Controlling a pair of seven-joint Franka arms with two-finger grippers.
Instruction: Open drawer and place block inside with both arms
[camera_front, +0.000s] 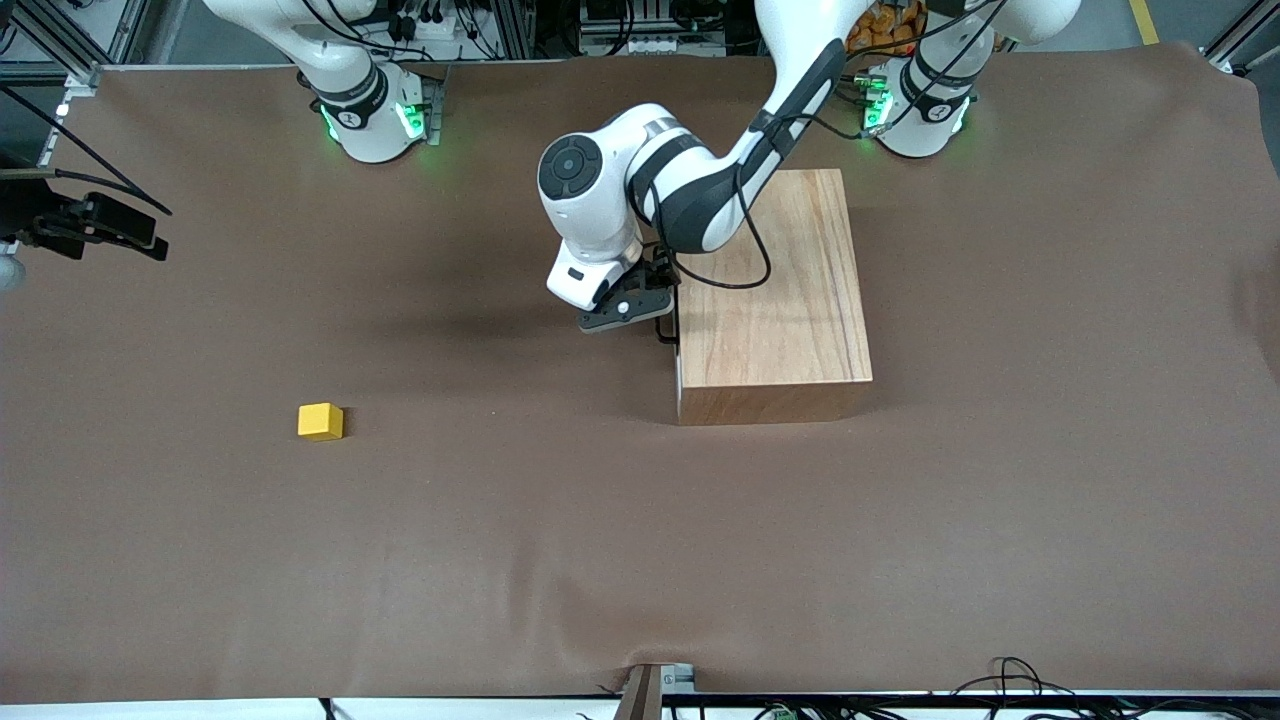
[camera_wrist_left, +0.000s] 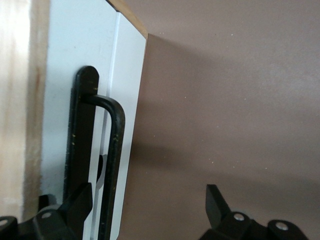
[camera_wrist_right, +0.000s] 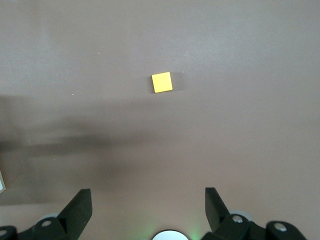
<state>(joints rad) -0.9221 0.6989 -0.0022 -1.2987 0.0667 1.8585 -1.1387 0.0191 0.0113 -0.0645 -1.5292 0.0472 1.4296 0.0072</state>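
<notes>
So on my feed the left arm has its left gripper down at the front of the wooden box, right where the drawer sits. The drawer is shut, its pale panel flush with the box. The wrist cam shows the fingers spread wide: one finger sits against the panel at the black handle, the other finger hangs out over bare cloth, so the handle is between them but nothing is pinched.

The box itself sits toward the left arm's end of the table, close to that arm's base. The drawer front faces the right arm's end.

The block is lying on the brown cloth, well apart from the box, toward the right arm's end and nearer the front camera than the box. It's untouched, sitting flat.

The right gripper is waiting up high over the table on its own side. I can catch it at the left edge of the front camera and from its own wrist cam, where its fingers are spread open with nothing in them and the yellow cube shows small on the cloth below.
</notes>
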